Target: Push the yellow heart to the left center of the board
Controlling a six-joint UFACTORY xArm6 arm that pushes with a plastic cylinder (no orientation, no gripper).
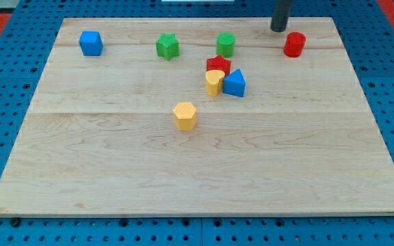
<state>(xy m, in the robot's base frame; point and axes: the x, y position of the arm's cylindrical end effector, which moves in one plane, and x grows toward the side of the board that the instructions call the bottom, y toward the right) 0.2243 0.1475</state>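
The yellow heart (214, 83) sits just above the board's middle, touching a red star (218, 65) above it and a blue triangle (234, 83) on its right. My tip (278, 29) is at the view's top right, well away from the heart, just left of and above a red cylinder (294, 44).
A yellow hexagon (185, 115) lies below and left of the heart. A green cylinder (226, 44), a green star (167, 46) and a blue cube (90, 43) stand along the top. The wooden board (115, 171) rests on a blue pegboard.
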